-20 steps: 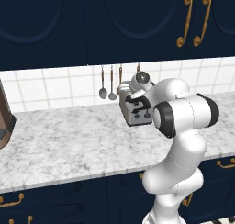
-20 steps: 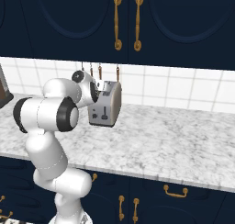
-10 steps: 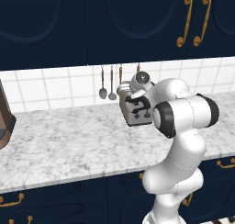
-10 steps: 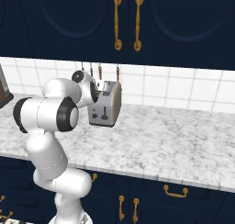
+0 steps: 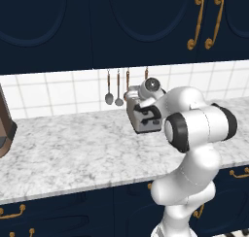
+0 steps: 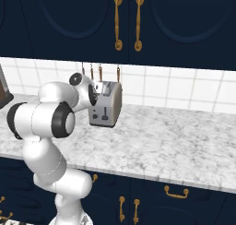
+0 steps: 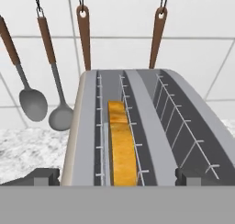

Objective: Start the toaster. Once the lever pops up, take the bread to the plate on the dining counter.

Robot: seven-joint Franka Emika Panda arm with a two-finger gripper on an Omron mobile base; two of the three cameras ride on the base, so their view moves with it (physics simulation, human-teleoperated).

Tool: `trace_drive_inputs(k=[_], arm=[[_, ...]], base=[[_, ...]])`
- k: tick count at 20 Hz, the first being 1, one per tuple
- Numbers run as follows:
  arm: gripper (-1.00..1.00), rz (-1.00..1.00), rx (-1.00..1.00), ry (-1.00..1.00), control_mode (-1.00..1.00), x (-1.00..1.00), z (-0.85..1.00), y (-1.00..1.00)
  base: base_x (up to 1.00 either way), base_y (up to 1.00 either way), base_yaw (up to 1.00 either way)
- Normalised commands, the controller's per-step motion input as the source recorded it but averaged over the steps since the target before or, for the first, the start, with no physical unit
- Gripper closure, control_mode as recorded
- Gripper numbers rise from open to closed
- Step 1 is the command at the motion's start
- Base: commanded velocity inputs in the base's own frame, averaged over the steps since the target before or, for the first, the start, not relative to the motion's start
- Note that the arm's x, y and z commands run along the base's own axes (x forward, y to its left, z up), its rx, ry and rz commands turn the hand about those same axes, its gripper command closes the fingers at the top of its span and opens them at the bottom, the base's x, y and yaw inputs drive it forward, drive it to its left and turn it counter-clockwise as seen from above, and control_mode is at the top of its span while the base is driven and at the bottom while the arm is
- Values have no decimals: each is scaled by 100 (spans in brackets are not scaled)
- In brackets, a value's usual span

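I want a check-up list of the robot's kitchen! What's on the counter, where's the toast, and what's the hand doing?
Surface: marble counter, speckled grey-white, mostly bare.
Job's things: toaster stands on the counter by the tiled wall; bread sits upright in its left slot as the hand view shows it, the other slot empty. Lever: too small to tell up or down.
Clutter: brown object at the counter's far left edge.
Grippers: gripper open, above the toaster, holding nothing.
Cables: nothing seen.
Surroundings: spoons hang on the white tiled wall; navy cabinets with gold handles.
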Motion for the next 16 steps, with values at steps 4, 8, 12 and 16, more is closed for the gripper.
trace_drive_inputs(k=[4,8,12,16], arm=[[-100,0,0,0,-100,-19,9,0],[-100,0,0,0,-100,0,28,-1],[-100,0,0,0,-100,0,33,0],[-100,0,0,0,-100,0,4,0]], base=[[0,0,0],[0,0,0],[0,0,0],[0,0,0]])
